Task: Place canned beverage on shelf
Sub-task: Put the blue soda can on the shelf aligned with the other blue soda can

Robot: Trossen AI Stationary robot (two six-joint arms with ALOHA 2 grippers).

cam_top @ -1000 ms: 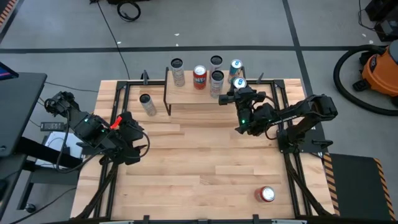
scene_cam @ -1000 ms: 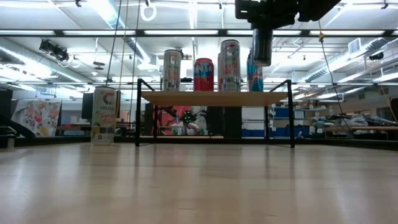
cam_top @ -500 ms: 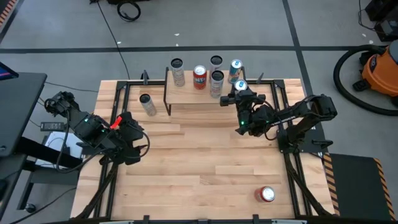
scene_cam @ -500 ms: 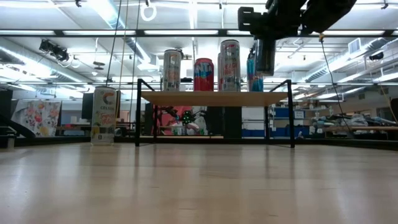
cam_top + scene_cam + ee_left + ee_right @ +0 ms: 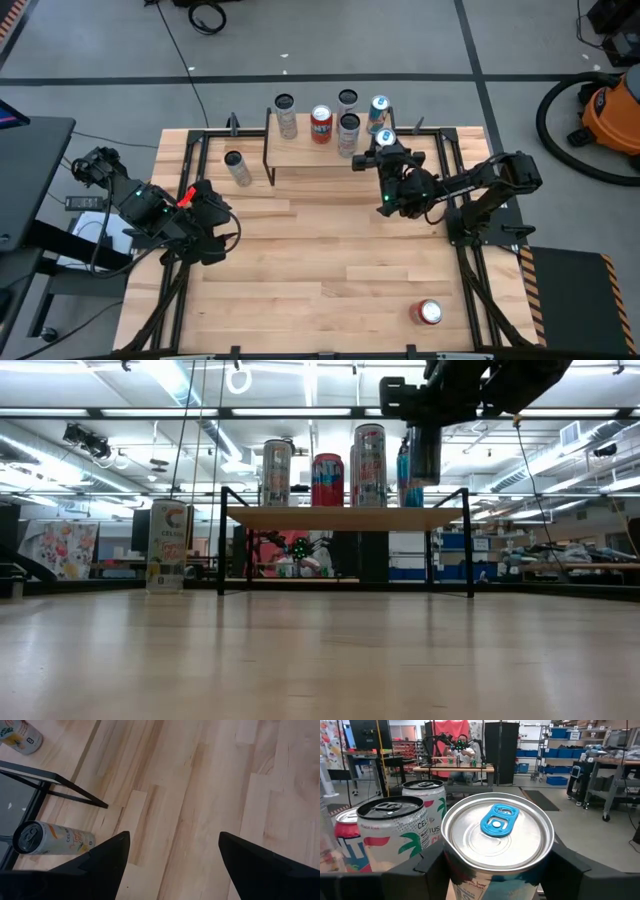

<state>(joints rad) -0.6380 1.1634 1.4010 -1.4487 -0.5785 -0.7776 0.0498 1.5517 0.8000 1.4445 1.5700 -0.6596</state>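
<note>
The shelf (image 5: 305, 155) (image 5: 345, 518) stands at the table's far edge, and several upright cans (image 5: 321, 123) (image 5: 327, 480) rest on its wooden top. My right gripper (image 5: 387, 143) (image 5: 426, 410) is at the shelf's right end, shut on a silver can with a blue tab (image 5: 497, 827) (image 5: 386, 134). In the low view that can hangs a little above the shelf top. My left gripper (image 5: 215, 238) (image 5: 172, 845) stays open over bare table at the left. My right gripper pinches the can's wall just below its top rim (image 5: 451, 862) between its two fingers (image 5: 422, 870), one on each side. The fingers lie level and come from the table's near side. The can stays upright, lifted clear of the shelf top.
One can (image 5: 236, 166) (image 5: 168, 546) (image 5: 50, 837) stands on the table left of the shelf. A red can (image 5: 428, 312) stands near the front right corner. Black frame rails (image 5: 180, 290) run along the table's sides. The middle of the table is bare wood.
My right gripper has sunk a little toward the shelf top with the can, which stays upright in the hold.
</note>
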